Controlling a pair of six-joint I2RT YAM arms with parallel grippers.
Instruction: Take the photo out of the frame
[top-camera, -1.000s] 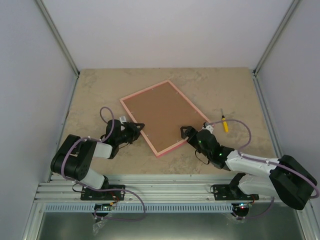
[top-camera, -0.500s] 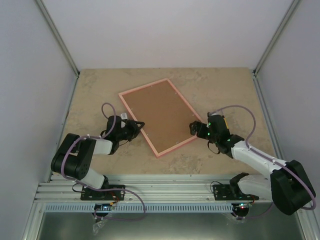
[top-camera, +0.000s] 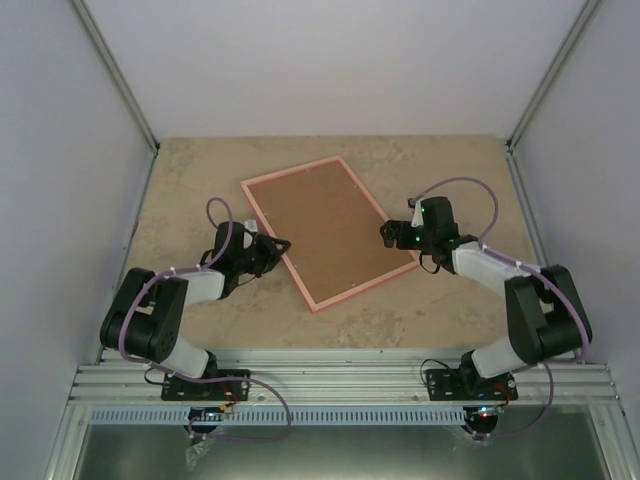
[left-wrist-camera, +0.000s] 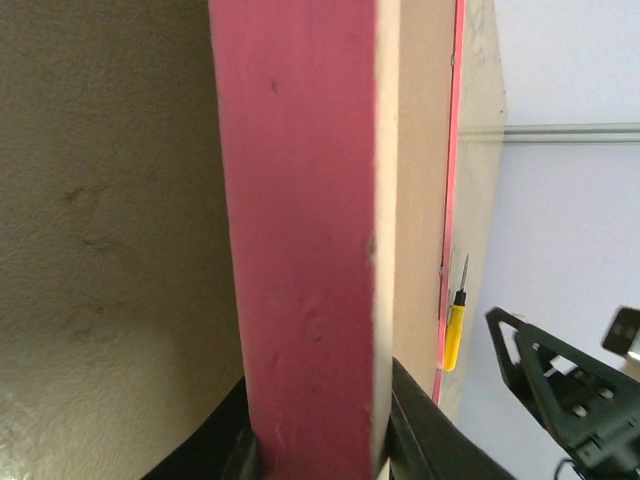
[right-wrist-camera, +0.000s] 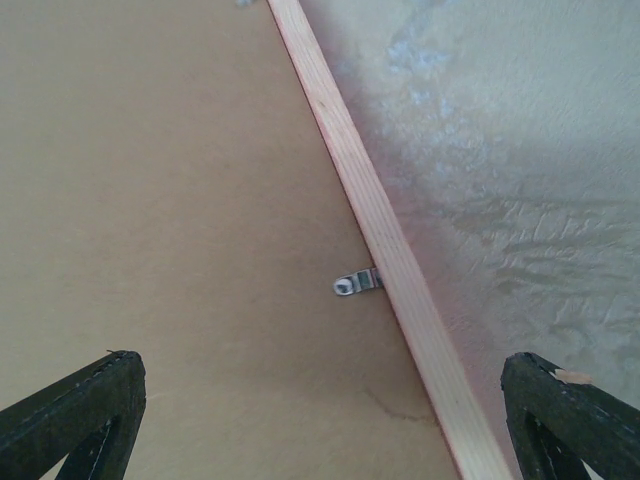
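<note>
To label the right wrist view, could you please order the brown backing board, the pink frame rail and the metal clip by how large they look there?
1. brown backing board, filling the left half.
2. pink frame rail, a long narrow strip.
3. metal clip, tiny, at the rail's inner edge.

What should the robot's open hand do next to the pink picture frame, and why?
Probably lower the open right gripper onto the small silver metal clip and swivel it aside. The pink rectangular picture frame lies face down, its brown fibreboard back up; the left gripper pinches its edge, and that clip seems to hold the back in.
</note>
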